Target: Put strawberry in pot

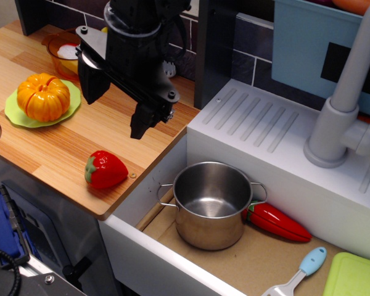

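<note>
The strawberry [105, 169], glossy red with a green cap, lies on its side near the front edge of the wooden counter [61, 145]. The steel pot [211, 203] stands upright and empty in the sink, to the right of the strawberry and lower. My black gripper [114, 116] hangs above the counter, behind and above the strawberry, clear of it. Its jaws stand wide apart with nothing between them.
An orange pumpkin [43, 97] sits on a green plate [13, 114] at the left. An orange bowl [63, 52] is at the back. In the sink, a red pepper [277, 222] lies right of the pot, with a blue-handled spatula [299, 271] and green board [354, 277]. A grey faucet [348, 92] rises at the right.
</note>
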